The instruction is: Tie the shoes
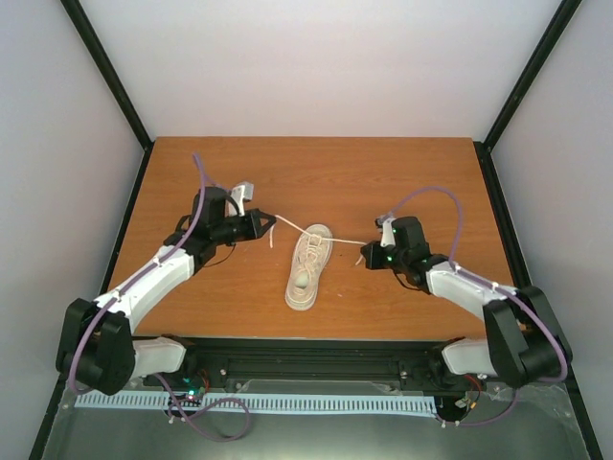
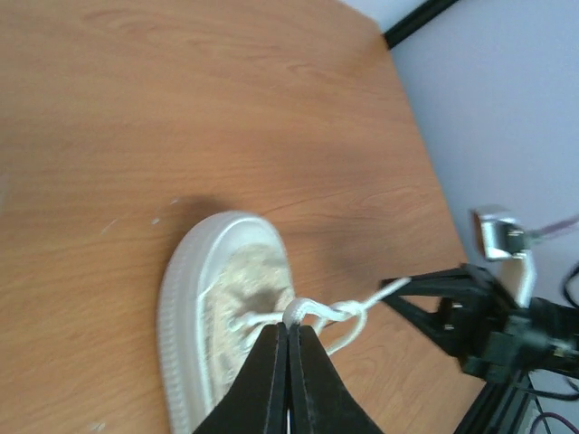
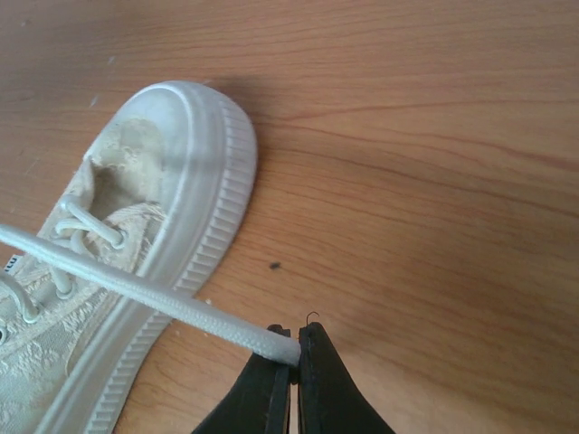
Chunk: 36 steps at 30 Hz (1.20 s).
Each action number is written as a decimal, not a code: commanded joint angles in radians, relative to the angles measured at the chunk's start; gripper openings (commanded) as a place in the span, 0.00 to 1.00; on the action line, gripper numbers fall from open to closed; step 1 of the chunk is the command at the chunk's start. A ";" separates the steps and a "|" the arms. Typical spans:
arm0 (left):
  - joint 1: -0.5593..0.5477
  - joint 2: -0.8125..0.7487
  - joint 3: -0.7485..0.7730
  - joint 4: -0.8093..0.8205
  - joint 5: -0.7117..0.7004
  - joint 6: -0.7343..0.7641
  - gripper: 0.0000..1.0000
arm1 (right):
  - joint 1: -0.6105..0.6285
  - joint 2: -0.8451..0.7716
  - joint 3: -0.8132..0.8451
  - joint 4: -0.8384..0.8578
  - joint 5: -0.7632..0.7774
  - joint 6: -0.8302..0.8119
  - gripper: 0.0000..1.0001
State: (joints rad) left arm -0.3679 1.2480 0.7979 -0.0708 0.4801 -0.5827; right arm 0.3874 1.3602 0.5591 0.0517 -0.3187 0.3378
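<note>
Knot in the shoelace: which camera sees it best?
The left wrist view: the knot is close up, just above the shut left gripper, by the sneaker. The top view shows it only as a tiny crossing at the sneaker's far end. The right wrist view shows one straight lace pinched in the right gripper, no knot.
</note>
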 commanded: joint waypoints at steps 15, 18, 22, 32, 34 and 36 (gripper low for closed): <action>0.304 -0.106 -0.255 -0.201 -0.058 -0.093 0.01 | -0.116 -0.363 -0.092 -0.441 0.160 0.184 0.03; 0.306 -0.128 -0.259 -0.216 -0.070 -0.084 0.01 | -0.141 -0.395 -0.077 -0.478 0.154 0.188 0.03; 0.311 -0.171 -0.248 -0.254 -0.101 -0.074 0.01 | -0.140 -0.438 -0.052 -0.514 0.176 0.190 0.03; 0.328 -0.150 -0.310 -0.270 -0.155 -0.104 0.01 | -0.198 -0.417 -0.157 -0.472 0.154 0.267 0.03; 0.328 -0.166 -0.327 -0.273 -0.163 -0.104 0.01 | -0.199 -0.410 -0.174 -0.449 0.138 0.279 0.03; 0.327 -0.187 -0.338 -0.282 -0.170 -0.097 0.01 | -0.199 -0.408 -0.184 -0.438 0.129 0.285 0.03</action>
State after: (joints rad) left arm -0.0586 1.0908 0.4770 -0.3222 0.3653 -0.6640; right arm 0.2058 0.9455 0.4000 -0.4110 -0.1967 0.5785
